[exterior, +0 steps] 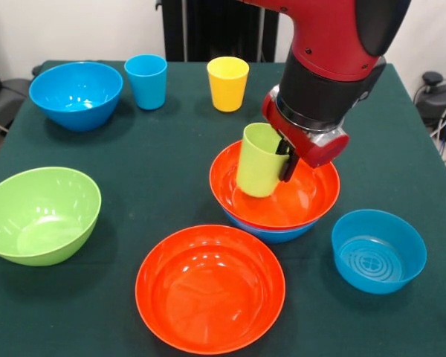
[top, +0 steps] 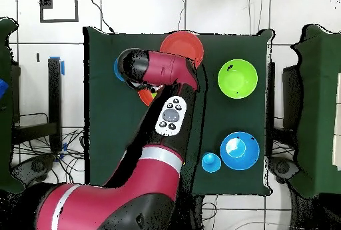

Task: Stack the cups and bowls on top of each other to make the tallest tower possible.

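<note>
My gripper [exterior: 285, 158] is shut on the rim of the lime green cup [exterior: 258, 162]. It holds the cup upright, slightly tilted, with its base down inside an orange bowl [exterior: 312, 195]. That bowl is nested in a blue bowl [exterior: 271, 233] at the table's centre right. I cannot tell whether the cup rests on the bowl's floor. In the overhead view the arm hides the gripper and cup, and only an edge of this orange bowl [top: 146, 98] shows. The blue cup [exterior: 146, 80] and yellow cup [exterior: 227, 83] stand at the far edge. No red cup is in view.
A second orange bowl [exterior: 209, 286] sits at the near centre and a lime green bowl [exterior: 41, 214] at the near left. A deep blue bowl [exterior: 76, 93] is at the far left, and a smaller straight-sided blue bowl [exterior: 377, 249] at the near right.
</note>
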Available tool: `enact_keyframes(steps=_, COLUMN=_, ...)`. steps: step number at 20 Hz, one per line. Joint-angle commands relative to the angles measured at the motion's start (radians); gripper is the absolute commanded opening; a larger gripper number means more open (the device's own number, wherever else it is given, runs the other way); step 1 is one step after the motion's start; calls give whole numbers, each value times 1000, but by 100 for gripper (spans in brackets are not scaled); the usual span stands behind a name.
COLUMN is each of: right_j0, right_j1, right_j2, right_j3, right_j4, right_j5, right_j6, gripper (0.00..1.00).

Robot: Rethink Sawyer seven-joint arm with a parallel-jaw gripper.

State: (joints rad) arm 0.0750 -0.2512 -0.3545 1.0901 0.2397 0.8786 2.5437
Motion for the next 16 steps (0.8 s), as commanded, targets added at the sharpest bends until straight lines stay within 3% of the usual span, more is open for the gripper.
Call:
enact_keyframes(steps=1, right_j0=12, right_j1=-1, right_j2=135, right_j3=82, right_j4=-15, right_j5=-77, right_j6=17, gripper=0)
enact_keyframes(steps=10, right_j0=3, right_j1=22, right_j2=144, right_j3=65, right_j4=-17, right_j5=-111, right_j6=18, gripper=0)
enact_keyframes(steps=16, right_j0=-13, right_j1=-2, right_j2=188, right_j3=88, right_j4=11, right_j5=-115, right_j6=1, gripper=0)
